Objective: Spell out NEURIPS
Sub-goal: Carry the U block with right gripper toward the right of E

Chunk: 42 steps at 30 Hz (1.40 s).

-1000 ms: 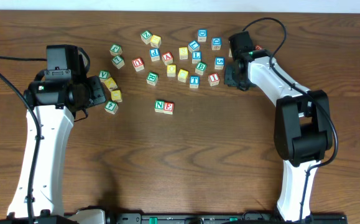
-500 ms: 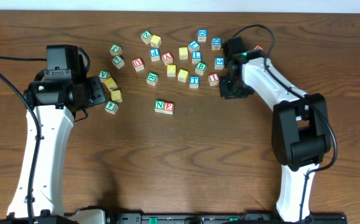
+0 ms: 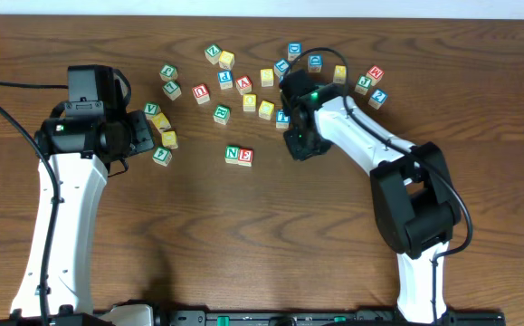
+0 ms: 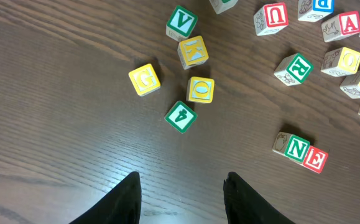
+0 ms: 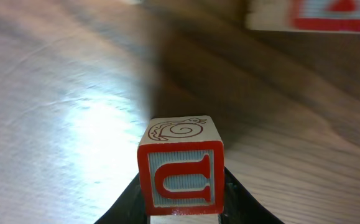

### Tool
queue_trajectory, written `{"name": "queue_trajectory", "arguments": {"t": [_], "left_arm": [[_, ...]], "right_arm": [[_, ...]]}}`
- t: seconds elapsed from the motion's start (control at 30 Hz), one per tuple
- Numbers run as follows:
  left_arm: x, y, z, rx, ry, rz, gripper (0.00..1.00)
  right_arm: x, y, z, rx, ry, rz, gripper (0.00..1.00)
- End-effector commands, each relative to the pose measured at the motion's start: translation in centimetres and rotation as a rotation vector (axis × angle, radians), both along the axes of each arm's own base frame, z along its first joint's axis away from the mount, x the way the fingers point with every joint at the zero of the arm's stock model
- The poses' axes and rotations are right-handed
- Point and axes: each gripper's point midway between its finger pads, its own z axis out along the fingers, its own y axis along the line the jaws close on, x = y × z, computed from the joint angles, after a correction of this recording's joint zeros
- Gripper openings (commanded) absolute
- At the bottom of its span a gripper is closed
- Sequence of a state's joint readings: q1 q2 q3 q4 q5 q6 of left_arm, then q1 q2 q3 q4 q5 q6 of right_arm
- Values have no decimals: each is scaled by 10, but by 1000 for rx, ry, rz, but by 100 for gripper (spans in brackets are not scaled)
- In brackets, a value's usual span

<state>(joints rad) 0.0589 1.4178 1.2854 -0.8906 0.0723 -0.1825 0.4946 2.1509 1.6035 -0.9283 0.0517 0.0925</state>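
A green N cube (image 3: 233, 155) and a red E cube (image 3: 245, 156) lie side by side at mid-table, also seen as N (image 4: 298, 148) and E (image 4: 314, 158) in the left wrist view. My right gripper (image 3: 300, 142) hovers just right of and behind them, shut on a red U cube (image 5: 180, 171) that fills the space between its jaws (image 5: 181, 190). The overhead view hides that cube under the gripper. A green R cube (image 4: 293, 68) and another red U cube (image 4: 271, 15) lie loose. My left gripper (image 4: 182, 177) stands open over bare wood.
Several loose letter cubes are scattered along the back of the table (image 3: 262, 86). A small cluster with V (image 4: 182, 22), K (image 4: 193, 51), O (image 4: 201, 89), 4 (image 4: 180, 116) and G (image 4: 145, 79) sits ahead of the left gripper. Four cubes lie at the back right (image 3: 371, 84).
My right arm has swung left and toward me with the U cube, from the right of the cube cluster to beside the N and E pair. The left arm has not moved.
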Motion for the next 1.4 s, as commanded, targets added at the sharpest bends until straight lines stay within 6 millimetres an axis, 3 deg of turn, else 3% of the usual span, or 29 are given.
{"name": "queue_trajectory", "arguments": {"t": [0.0,0.13,0.27,0.63,0.83,1.1,1.37], "left_arm": [[1,2,0,8,2,1,43],[1,2,0,8,2,1,43],[1,2,0,7,2,0,43],[1,2,0,8,2,1,43],[1,2,0,8,2,0,43],[1,2,0,8,2,1,43],[1,2,0,8,2,1,43]], "right_arm": [[-5,16,14,10,-27,109,27],[-18,37,14,66,2,248,29],[-26,50,15,112,22,315,38],[-25,54,16,133,15,323,42],[-19,59,36,163,-8,300,43],[-17,58,56,186,-17,149,42],[-3,21,50,64,-78,-312,30]]}}
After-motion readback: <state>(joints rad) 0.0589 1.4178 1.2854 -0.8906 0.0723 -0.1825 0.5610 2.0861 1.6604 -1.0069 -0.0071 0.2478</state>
